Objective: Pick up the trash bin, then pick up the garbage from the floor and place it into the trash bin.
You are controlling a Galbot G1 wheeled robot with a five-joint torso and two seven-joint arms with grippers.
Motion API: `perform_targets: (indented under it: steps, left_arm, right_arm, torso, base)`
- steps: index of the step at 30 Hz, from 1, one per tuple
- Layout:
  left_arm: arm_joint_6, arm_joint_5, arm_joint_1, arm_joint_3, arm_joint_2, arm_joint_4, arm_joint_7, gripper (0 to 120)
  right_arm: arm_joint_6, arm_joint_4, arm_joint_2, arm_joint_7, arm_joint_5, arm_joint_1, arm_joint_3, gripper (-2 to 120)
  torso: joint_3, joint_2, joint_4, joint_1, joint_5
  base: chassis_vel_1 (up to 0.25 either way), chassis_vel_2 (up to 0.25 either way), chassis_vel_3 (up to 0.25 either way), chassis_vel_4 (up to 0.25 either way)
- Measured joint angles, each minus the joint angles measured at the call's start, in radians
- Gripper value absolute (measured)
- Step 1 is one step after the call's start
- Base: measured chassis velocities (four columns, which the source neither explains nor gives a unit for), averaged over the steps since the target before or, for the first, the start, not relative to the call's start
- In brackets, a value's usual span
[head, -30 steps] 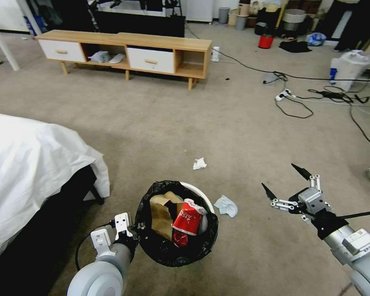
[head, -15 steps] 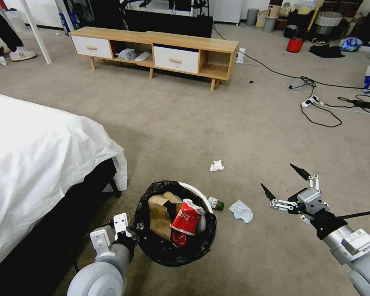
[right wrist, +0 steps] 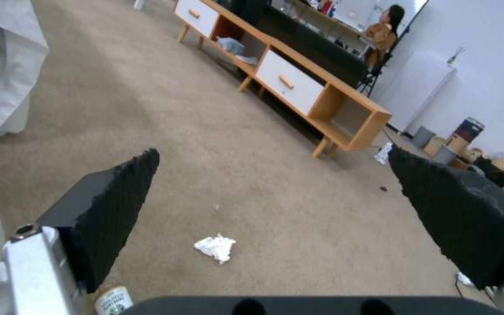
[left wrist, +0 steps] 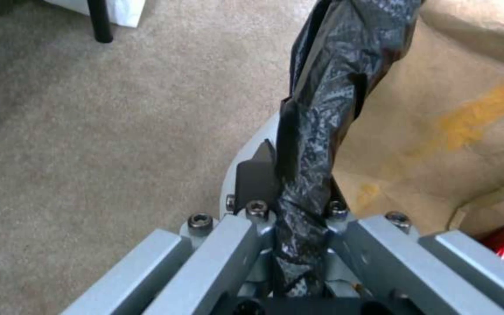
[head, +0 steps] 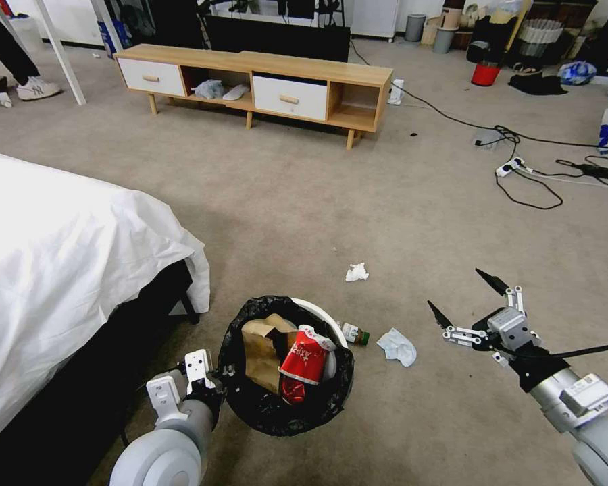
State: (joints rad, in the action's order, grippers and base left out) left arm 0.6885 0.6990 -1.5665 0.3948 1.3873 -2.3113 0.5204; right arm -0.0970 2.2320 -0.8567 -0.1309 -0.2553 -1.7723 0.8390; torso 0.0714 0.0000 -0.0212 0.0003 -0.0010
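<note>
While the left gripper [head: 213,378] clamps the half-filled bin [head: 287,368] at lower centre, the right gripper [head: 467,297], fingers apart, has a bottle [head: 353,333] and tissues [head: 357,272] left.

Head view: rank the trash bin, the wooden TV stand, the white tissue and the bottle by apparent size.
1. wooden TV stand, though farther away
2. trash bin
3. white tissue
4. bottle, partly hidden behind the bin, so unsure against the tissue

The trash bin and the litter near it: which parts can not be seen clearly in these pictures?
- Trash bin: in the head view the black bag covers its wall, and the paper bag and red carton hide its bottom.
- Bottle: the bin's rim hides most of it; the right wrist view's edge cuts it off.
- Left gripper: in the left wrist view the pinched bag hides one fingertip.
</note>
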Motion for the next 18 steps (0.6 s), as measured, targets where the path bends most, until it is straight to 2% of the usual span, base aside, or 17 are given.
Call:
perform_targets:
  steps: [18]
  left_arm:
    - [0.003,0.02,0.001,-0.002,-0.003,0.001,0.003,1]
  right_arm:
    - [0.001,-0.001,-0.009,-0.003,0.0,0.002,0.001,100]
  torso:
    - [0.0,0.0,-0.0002,0.0,0.0007]
  base:
    - [0.0,0.0,0.0,0.0]
